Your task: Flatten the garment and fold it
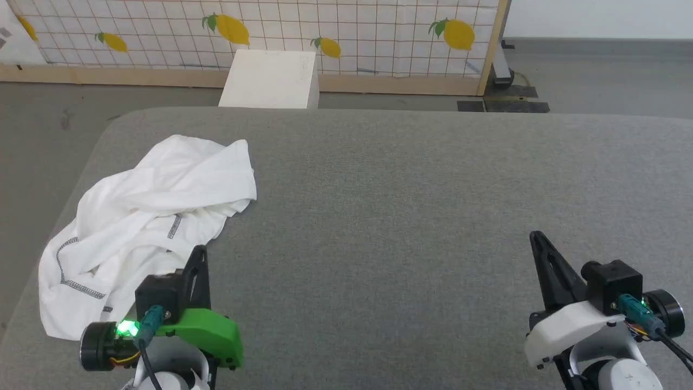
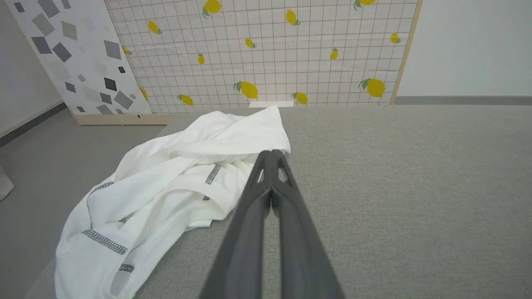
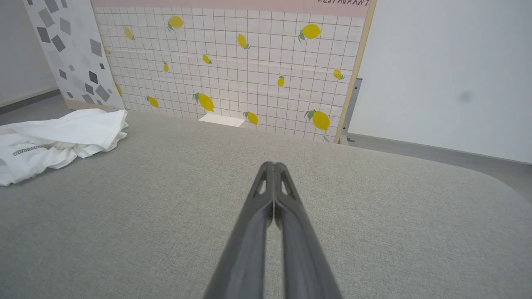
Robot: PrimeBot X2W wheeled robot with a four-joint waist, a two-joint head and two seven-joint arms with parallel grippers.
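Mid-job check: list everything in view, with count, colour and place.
garment: one, white, dark grey stitching, crumpled on the surface's left
padded surface: one, grey, foreground
box: one, white, behind the surface's far edge
lemon-print panel: one, white and yellow, at the back
speckled panel: one, white and grey, back left
left gripper: one, dark, jaws shut, beside the garment
right gripper: one, dark, jaws shut, over bare surface, right

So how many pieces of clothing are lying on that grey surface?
1. A crumpled white T-shirt lies on the left side of the grey surface, close to its edge. It is bunched up, so something small could be hidden under its folds.
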